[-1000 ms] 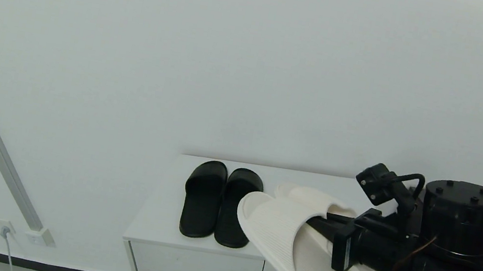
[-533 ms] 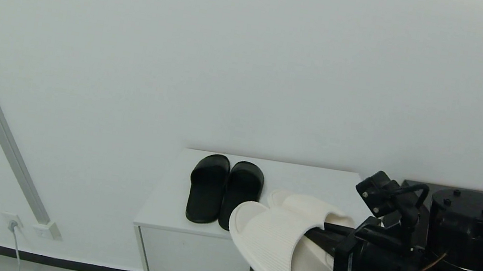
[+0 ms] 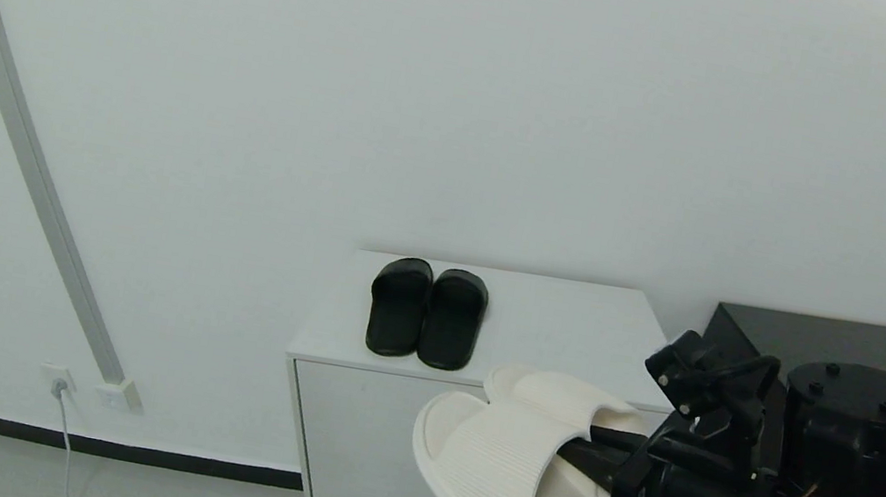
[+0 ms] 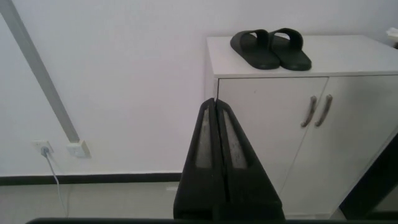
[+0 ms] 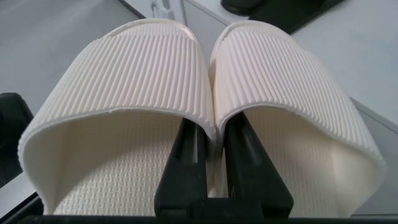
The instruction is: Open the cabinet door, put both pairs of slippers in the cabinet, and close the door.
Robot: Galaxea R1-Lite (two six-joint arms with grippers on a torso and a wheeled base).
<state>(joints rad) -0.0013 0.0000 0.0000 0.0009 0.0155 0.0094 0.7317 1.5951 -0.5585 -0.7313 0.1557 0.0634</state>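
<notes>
**White pair lifted off the cabinet, doors not yet opened**

The whole head view has shifted over the last second: the cabinet (image 3: 377,442) now sits smaller and farther off, so the camera has drawn back. Against it, the white slippers (image 3: 498,462) were already off the cabinet top and still hang in front of its near edge. I judge that 1 pair is picked and the robot is making room to swing a door.

At the far left, a grey strip (image 3: 25,138) slants down the wall to a socket (image 3: 59,382).

The left gripper (image 4: 216,106) hovers low in front of the cabinet, its fingers pressed together on nothing. From its wrist view both doors are shut and the 2 handles (image 4: 317,111) sit side by side untouched.

The black slippers (image 3: 426,313) lie as a pair on the left part of the cabinet top, touching each other. Their long axes run near to far, with the toes toward the wall.

To the right, the right gripper (image 5: 213,134) has 1 finger inside each white slipper. It pinches their 2 inner strap edges together. The pair is held in the air, long axis slanting from the gripper up and left, toes leading toward the cabinet.
</notes>
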